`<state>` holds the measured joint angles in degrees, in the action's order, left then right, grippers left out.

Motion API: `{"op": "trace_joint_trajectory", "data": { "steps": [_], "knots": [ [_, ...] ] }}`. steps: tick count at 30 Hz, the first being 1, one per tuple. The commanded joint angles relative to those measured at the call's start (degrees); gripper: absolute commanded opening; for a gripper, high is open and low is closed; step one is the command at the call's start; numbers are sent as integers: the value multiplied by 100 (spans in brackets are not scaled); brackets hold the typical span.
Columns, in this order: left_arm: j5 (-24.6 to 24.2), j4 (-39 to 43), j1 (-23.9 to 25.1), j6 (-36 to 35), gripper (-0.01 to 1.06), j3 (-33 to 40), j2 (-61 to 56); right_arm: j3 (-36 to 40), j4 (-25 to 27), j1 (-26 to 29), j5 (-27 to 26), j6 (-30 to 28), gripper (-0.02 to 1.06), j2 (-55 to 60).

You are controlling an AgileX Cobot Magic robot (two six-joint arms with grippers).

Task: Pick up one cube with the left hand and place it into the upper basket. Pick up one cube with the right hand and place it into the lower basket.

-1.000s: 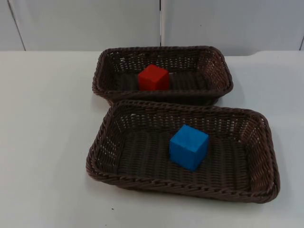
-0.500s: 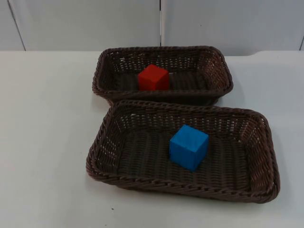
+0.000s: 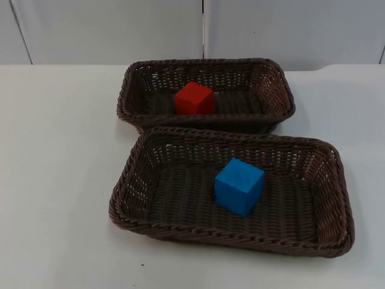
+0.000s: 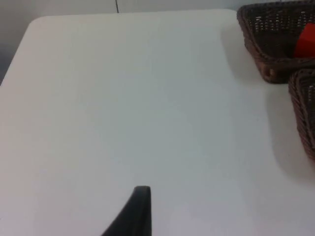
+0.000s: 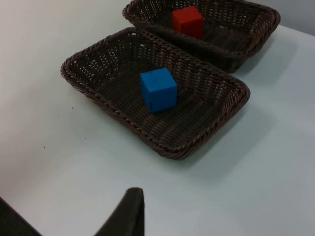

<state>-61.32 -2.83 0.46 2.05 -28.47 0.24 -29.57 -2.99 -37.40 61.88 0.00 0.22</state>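
The red cube [image 3: 194, 98] sits inside the upper basket [image 3: 133, 79]; the blue cube [image 3: 239, 186] sits inside the lower basket [image 3: 123, 183]. My left gripper [image 4: 140, 206] and right gripper [image 5: 129, 209] hang over bare white table [image 3: 60, 150], apart from the baskets. The right one's jaws stand wide open; whether the left one's stand wide or narrow, I cannot tell.

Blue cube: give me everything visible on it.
The blue cube is a plain, matte, solid-coloured block with sharp edges and no markings. It sits flat on the floor of the lower basket, a dark brown woven tray, roughly mid-floor and a little toward the robot's right, turned at an angle to the basket's walls. It touches only the basket floor, apart from every wall. The right wrist view shows it the same way, upright. Nothing grips or covers it.
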Motion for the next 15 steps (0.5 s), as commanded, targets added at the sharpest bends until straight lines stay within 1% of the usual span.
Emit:
{"op": "trace_joint_trajectory", "data": {
  "steps": [1,15],
  "knots": [
    [-25,-12,20,26,105,12,-24,13,9,5,-12,0,105,-22],
    [-25,-12,20,26,105,12,-24,13,11,39,-12,0,105,-22]
  ]
}}
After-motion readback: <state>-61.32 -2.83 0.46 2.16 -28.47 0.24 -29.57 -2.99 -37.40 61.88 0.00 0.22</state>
